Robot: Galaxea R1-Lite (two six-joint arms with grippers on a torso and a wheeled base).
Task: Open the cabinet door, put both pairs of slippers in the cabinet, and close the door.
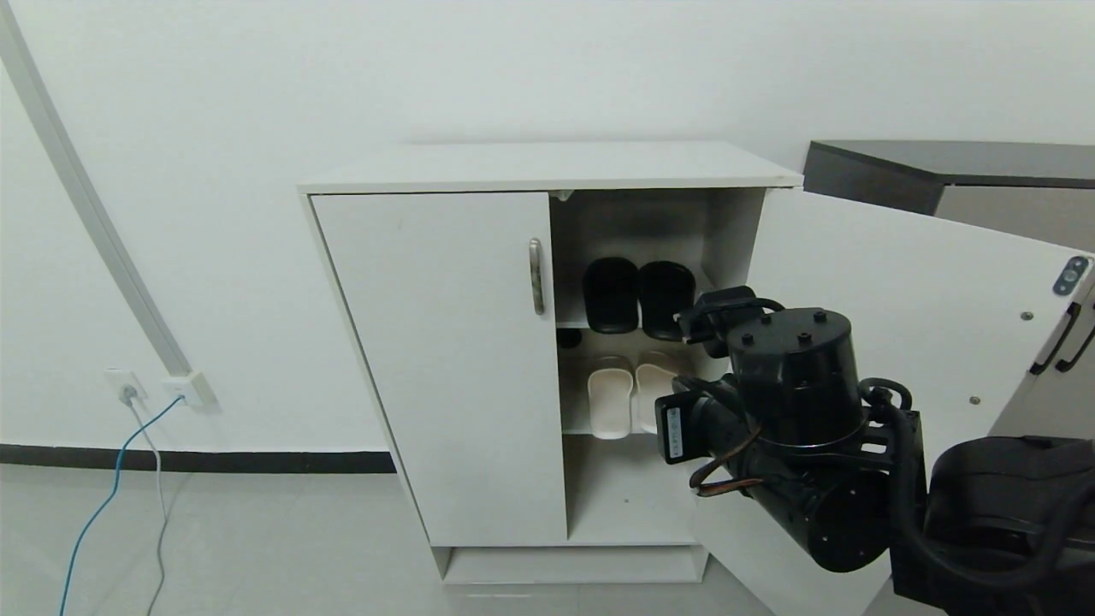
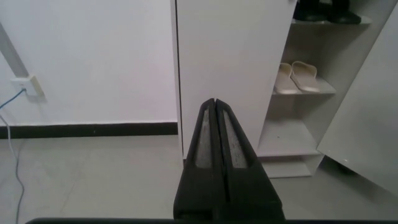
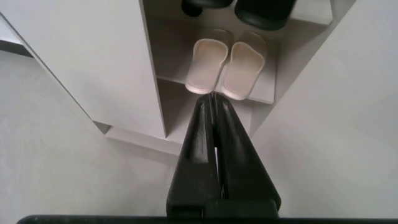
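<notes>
In the cabinet [image 1: 547, 167], upper slipper pair [image 1: 639, 295] sits above lower slipper pair [image 1: 631, 395].

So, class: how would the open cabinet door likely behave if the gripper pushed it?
The open door is a flat, rigid-looking panel joined to the cabinet along one edge, so it would probably swing, not flex. Its smooth face might let the shut right gripper slip.

Inside the white cabinet [image 1: 547, 167], right door [image 1: 898, 291] swung wide, left door [image 1: 428, 342] shut: black slippers [image 1: 637, 295] paired on the upper shelf [image 1: 571, 325], white slippers [image 1: 612, 398] below, beyond the right arm [image 1: 796, 385].
</notes>
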